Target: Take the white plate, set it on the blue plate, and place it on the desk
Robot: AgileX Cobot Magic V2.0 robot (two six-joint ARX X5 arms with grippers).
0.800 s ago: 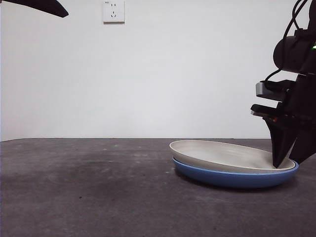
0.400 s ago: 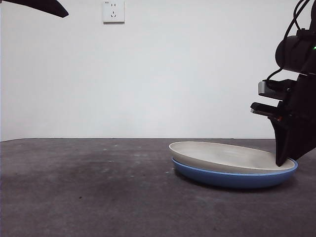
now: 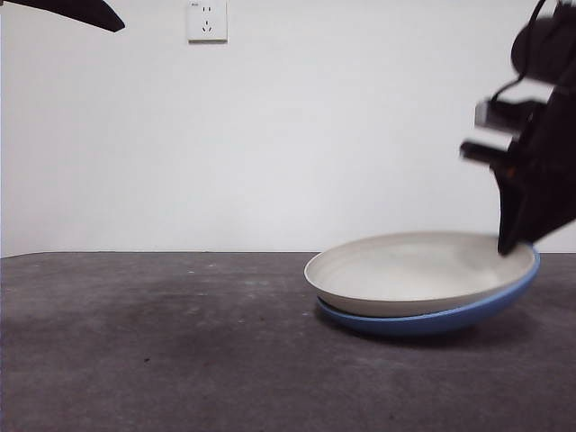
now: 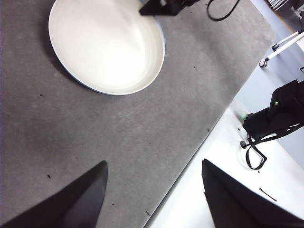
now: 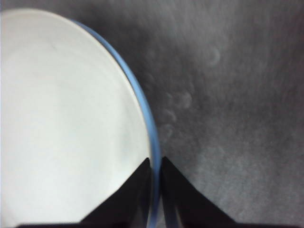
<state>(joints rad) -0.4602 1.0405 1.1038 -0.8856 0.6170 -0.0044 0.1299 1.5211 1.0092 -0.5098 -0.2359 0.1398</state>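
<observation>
The white plate lies inside the blue plate on the desk, at the right of the front view. My right gripper is shut on the right rims of both stacked plates and holds that side up, so the stack tilts with its left edge on the desk. In the right wrist view the white plate fills one side with the blue rim beside it. The left wrist view shows the stack from above. My left gripper is open, high above the desk.
A wall socket is on the white wall behind. The desk's edge runs across the left wrist view, with a white floor and black cables beyond it.
My right gripper has risen, lifting the right side of both plates; the stack has gone from nearly flat to tilted. The left arm has not moved.
</observation>
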